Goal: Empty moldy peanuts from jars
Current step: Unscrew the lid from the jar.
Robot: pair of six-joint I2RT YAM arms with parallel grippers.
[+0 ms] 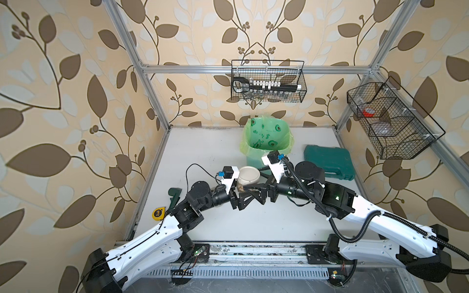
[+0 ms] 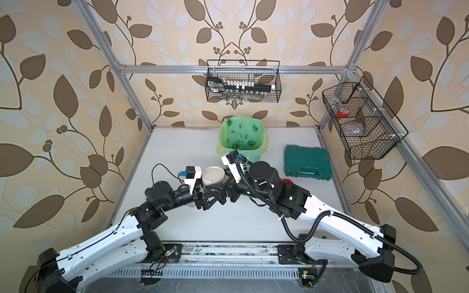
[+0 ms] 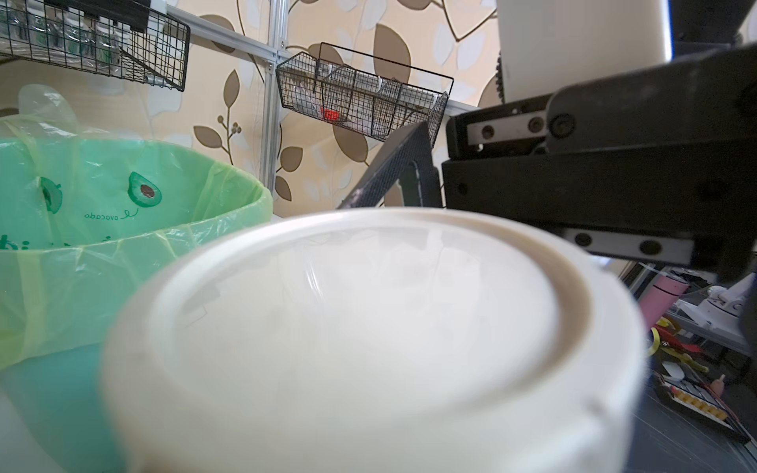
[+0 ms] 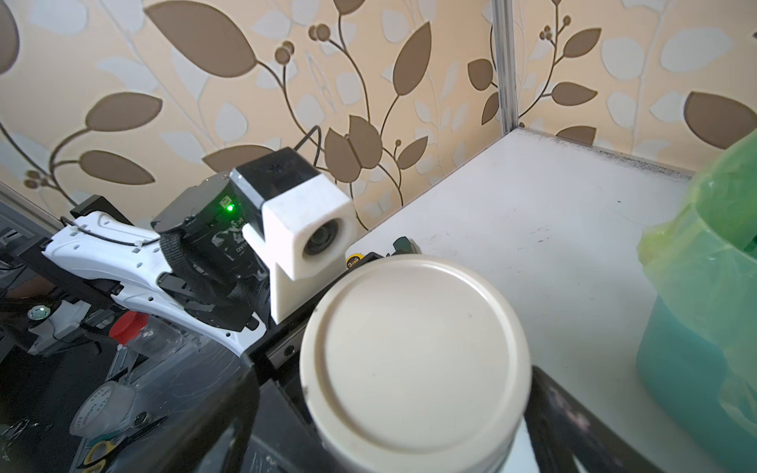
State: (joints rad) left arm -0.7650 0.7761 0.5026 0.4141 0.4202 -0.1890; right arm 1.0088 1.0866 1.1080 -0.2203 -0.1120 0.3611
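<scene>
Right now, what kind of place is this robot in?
Probably a pretend workshop in a robot test booth: wallpaper on an aluminium frame, a wire basket of sockets, a green tool case.

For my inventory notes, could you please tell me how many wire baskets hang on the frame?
2. One wire basket hangs on the back rail; the other hangs on the right-hand side rail.

The white desk [image 1: 203, 149] was scuffed, with dark specks along its back edge. A mint-green bin [image 1: 253, 162] lined with a green bag stood at its back centre. A dark green case [image 1: 327, 162] lay flat near the right edge. At the left edge lay a yellow tape measure [image 1: 158, 213] and a dark green wrench-shaped item [image 1: 175, 194].
</scene>
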